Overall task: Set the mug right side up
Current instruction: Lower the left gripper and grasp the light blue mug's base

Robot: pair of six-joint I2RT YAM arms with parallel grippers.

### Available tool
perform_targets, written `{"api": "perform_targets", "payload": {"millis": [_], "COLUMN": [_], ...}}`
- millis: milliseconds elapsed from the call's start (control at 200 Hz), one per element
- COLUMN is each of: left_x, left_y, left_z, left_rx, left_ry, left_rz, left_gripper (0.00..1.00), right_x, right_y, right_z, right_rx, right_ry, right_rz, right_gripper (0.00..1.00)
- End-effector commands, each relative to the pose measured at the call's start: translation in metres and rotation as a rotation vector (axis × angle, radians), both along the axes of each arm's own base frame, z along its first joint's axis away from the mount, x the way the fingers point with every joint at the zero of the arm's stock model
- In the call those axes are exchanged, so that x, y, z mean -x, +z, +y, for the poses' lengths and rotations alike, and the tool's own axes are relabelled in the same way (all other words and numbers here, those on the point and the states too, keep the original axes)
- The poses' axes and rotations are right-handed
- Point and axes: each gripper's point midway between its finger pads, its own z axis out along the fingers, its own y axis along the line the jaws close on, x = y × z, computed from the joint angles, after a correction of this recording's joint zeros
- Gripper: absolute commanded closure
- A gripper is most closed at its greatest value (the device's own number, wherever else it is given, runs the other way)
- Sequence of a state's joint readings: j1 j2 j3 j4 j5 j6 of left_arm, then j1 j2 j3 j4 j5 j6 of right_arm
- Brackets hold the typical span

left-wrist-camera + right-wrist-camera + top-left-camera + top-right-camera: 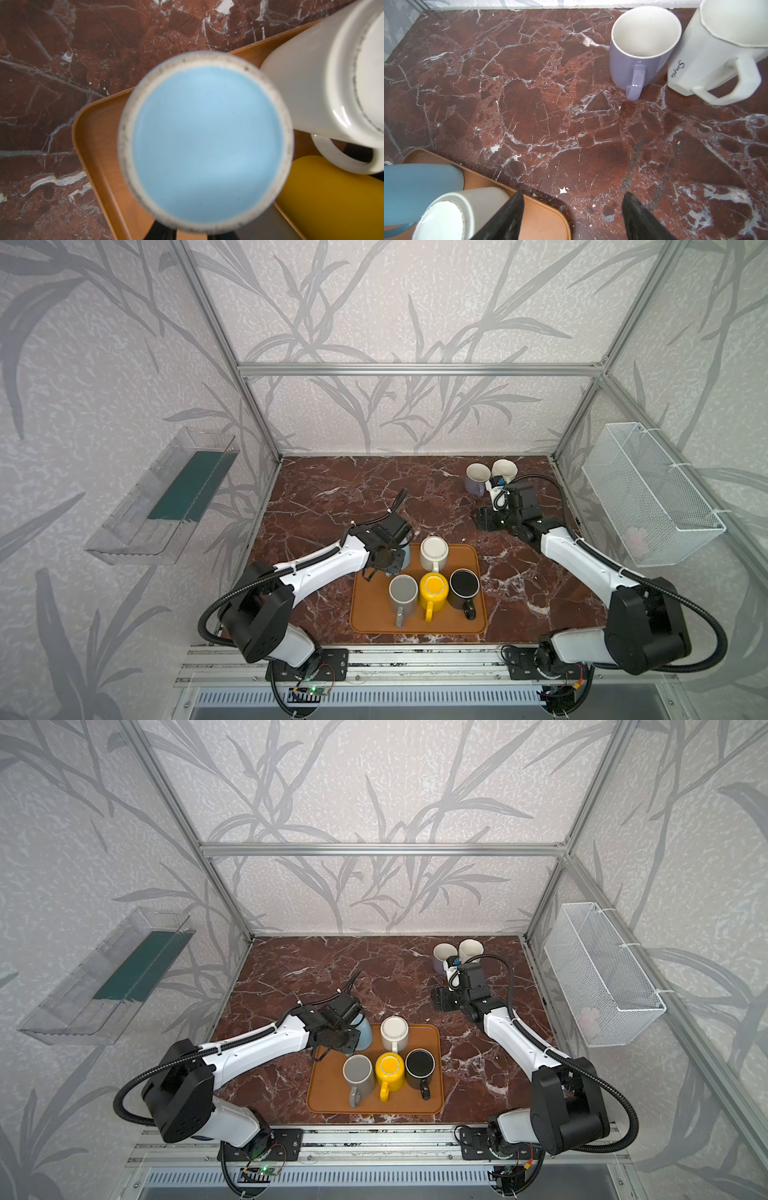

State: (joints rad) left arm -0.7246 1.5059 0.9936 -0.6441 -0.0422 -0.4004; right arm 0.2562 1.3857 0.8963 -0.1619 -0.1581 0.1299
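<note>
A light blue mug [207, 143] stands upside down on the far left corner of the orange tray [374, 624], its unglazed base ring facing up. In both top views only its side [407, 558] [366, 1032] shows past my left gripper [388, 566], which hangs right over it. In the left wrist view, my left gripper [191, 233] has two dark fingers [163, 233] peeking out close together from under the base. The mug's handle is hidden there, so I cannot tell any grip. My right gripper [572, 196] [484, 522] stands open over bare marble beyond the tray's far right corner.
Also on the tray, bottoms up: a white mug [434, 552] beside the blue one, and grey [403, 593], yellow [434, 591] and black [464, 588] mugs in the near row. A lilac mug [477, 479] and a white mug [504, 472] stand upright at the back right.
</note>
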Motion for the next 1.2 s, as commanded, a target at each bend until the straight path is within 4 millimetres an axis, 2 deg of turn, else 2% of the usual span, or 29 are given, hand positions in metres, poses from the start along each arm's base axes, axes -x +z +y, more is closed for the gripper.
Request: {"api": "perform_targets", "payload": {"millis": [0,305,520,910,1195], "left_x": [-0.017,-0.018,-0.015,-0.006,-0.004], "left_y": [0.010,0.012,0.011,0.012,-0.001], "left_z": [-0.002,0.012,0.024,0.061,0.062], "left_rx": [-0.006,-0.063,-0.094,-0.131,-0.120], "left_ry": [0.017,0.036,0.050,0.115,0.127], "left_rz": [-0.064,-0.085,-0.091,-0.095,-0.071], "left_gripper": [0.76,0.86,0.86,0.87,0.88], "right_x": [0.000,0.000,0.002,0.002,0.002], "right_y": [0.016,0.017,0.017,0.020,0.021], "right_z": [-0.001,-0.001,-0.002,-0.001,0.001], "right_rx": [0.000,-0.002,-0.003,-0.011,-0.022], "right_ry": [-0.001,-0.001,-0.004,-0.002,0.004], "right_rz": [-0.035,-0.038,-0.038,-0.044,-0.047], "right_gripper": [0.25,0.25,0.25,0.25,0.25]}}
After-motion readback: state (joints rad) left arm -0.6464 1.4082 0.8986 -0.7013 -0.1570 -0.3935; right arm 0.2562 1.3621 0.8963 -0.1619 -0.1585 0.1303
